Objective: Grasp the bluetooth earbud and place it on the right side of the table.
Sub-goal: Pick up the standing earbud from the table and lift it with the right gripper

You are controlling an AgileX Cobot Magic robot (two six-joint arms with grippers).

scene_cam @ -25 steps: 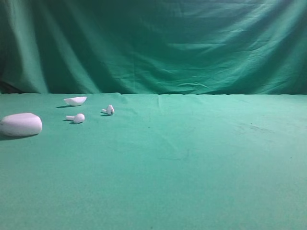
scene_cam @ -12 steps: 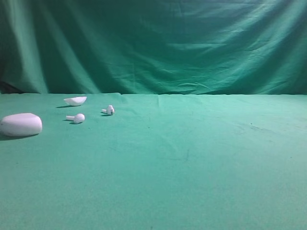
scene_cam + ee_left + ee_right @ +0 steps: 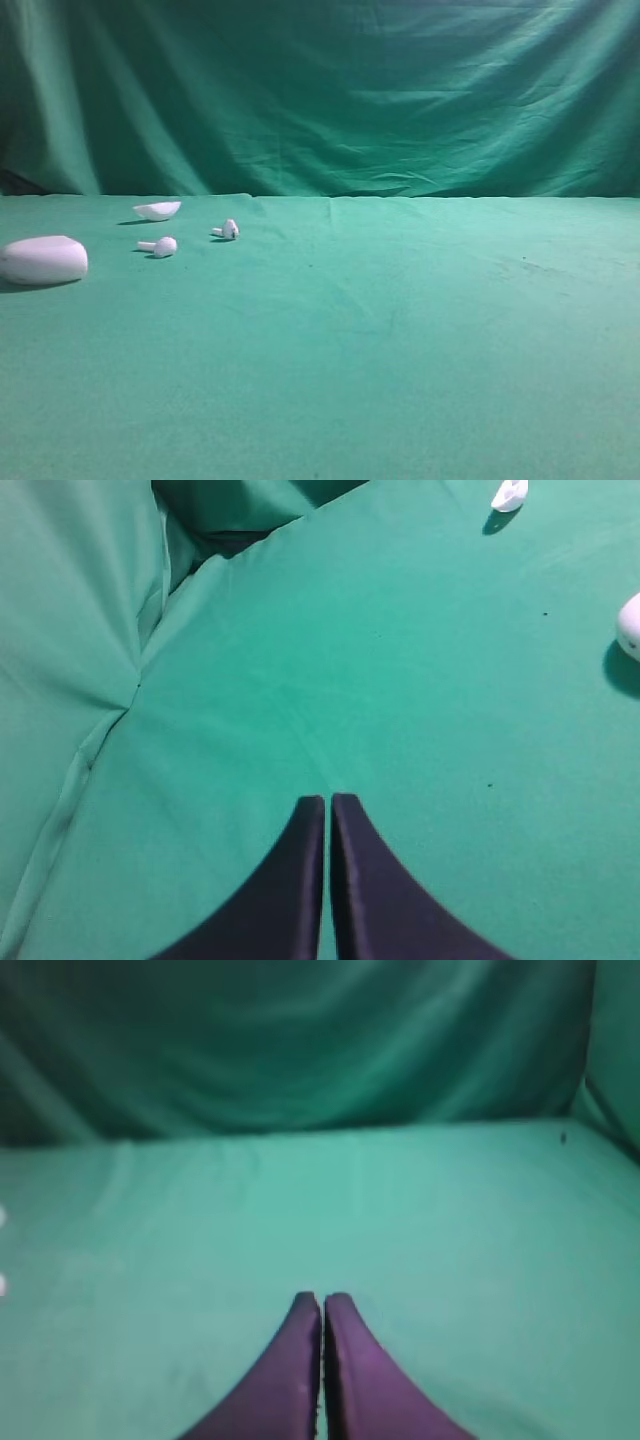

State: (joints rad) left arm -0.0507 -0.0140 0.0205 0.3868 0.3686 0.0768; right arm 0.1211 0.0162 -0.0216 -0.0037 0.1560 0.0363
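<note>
The bluetooth earbud (image 3: 228,230), tiny and white with a dark mark on its head, lies on the green table (image 3: 380,330) at the far left. Neither gripper shows in the exterior high view. In the left wrist view my left gripper (image 3: 328,800) is shut and empty above bare cloth. A small white piece (image 3: 509,494) and a rounded white object (image 3: 630,625) lie far off at the top right of that view; I cannot tell which things they are. In the right wrist view my right gripper (image 3: 322,1300) is shut and empty over bare cloth.
A plain white stemmed earbud (image 3: 160,246) lies left of the marked one. A big white oval case (image 3: 43,260) sits at the left edge and a white shell-like piece (image 3: 157,210) behind them. A green draped backdrop (image 3: 330,90) rises behind the table.
</note>
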